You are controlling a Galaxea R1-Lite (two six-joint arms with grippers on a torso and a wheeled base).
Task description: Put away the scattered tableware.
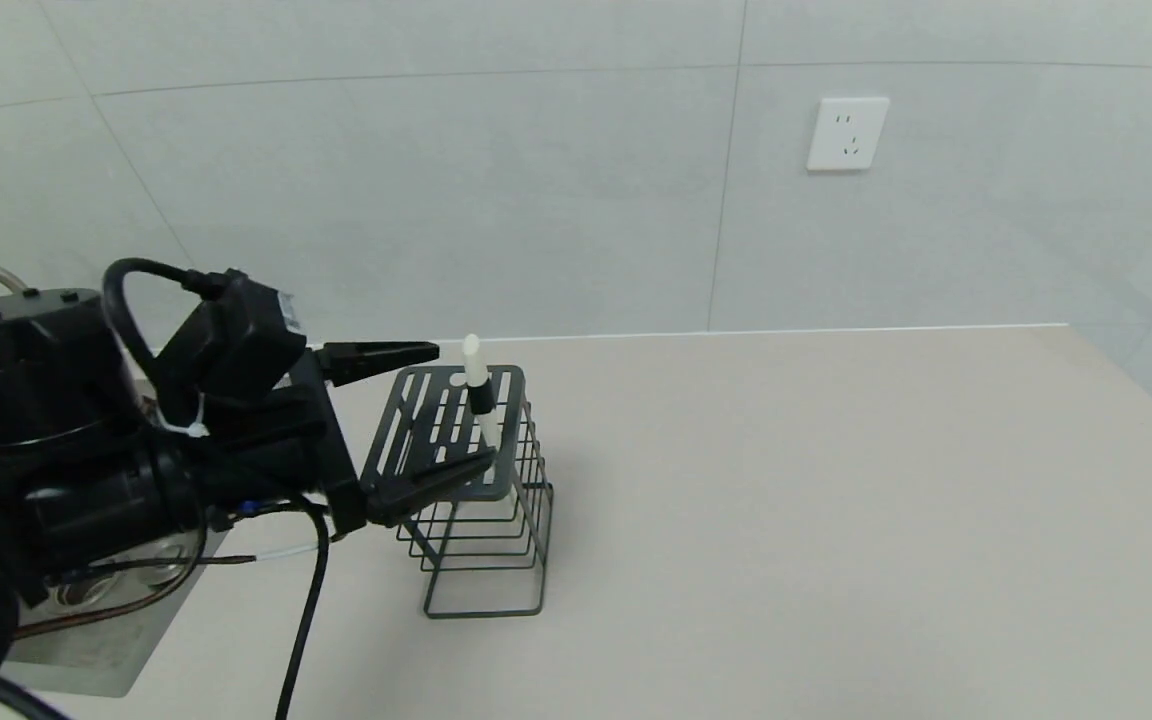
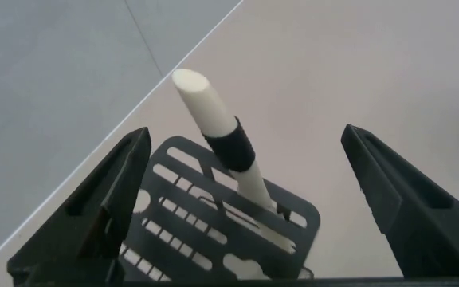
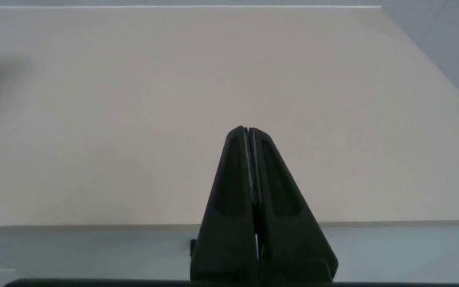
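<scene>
Beige countertop [image 1: 836, 520], grey tiled wall [image 1: 436, 180] with socket [image 1: 847, 133]; left tool [image 1: 464, 405] wide by wire rack [image 1: 416, 420], right tool [image 3: 249, 134] closed.

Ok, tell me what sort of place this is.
Probably a kitchen counter: a metal sink, a wire cutlery rack holding a white utensil, and a tiled wall with a socket.

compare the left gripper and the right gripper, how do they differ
The left gripper has its jaws wide apart; the right gripper has them pressed shut. The left gripper is at the black wire rack, jaws either side of the white utensil standing in it; the right gripper is over bare countertop. Both have black tapered jaws and hold nothing.
</scene>
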